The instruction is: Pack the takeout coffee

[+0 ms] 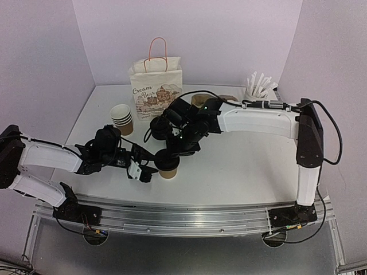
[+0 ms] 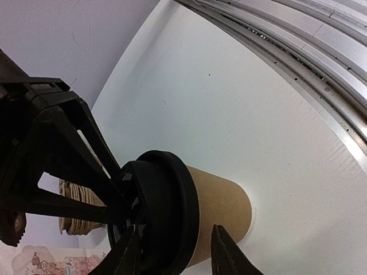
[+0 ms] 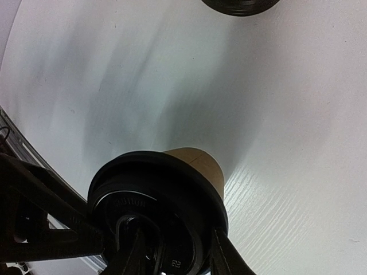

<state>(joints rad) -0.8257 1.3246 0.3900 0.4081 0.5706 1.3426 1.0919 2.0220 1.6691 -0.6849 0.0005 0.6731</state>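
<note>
The takeout coffee (image 1: 168, 167) stands upright near the table's front, a brown paper cup (image 2: 221, 203) under a black lid (image 3: 155, 195). My right gripper (image 1: 171, 152) comes down on it from above. Its jaws (image 3: 176, 234) are shut on the lid, one finger in the lid's centre recess and the other outside the rim. My left gripper (image 1: 147, 172) is at the cup's left side. In the left wrist view its fingertips (image 2: 175, 230) stand apart, one in front of the lid and one by the cup's wall. No grip shows there.
A printed paper bag (image 1: 156, 86) with pink handles stands at the back. A nested stack of lidless brown cups (image 1: 122, 119) is left of it, and a stack of black lids (image 1: 157, 127) is behind the coffee. White stirrers (image 1: 259, 87) sit at the back right.
</note>
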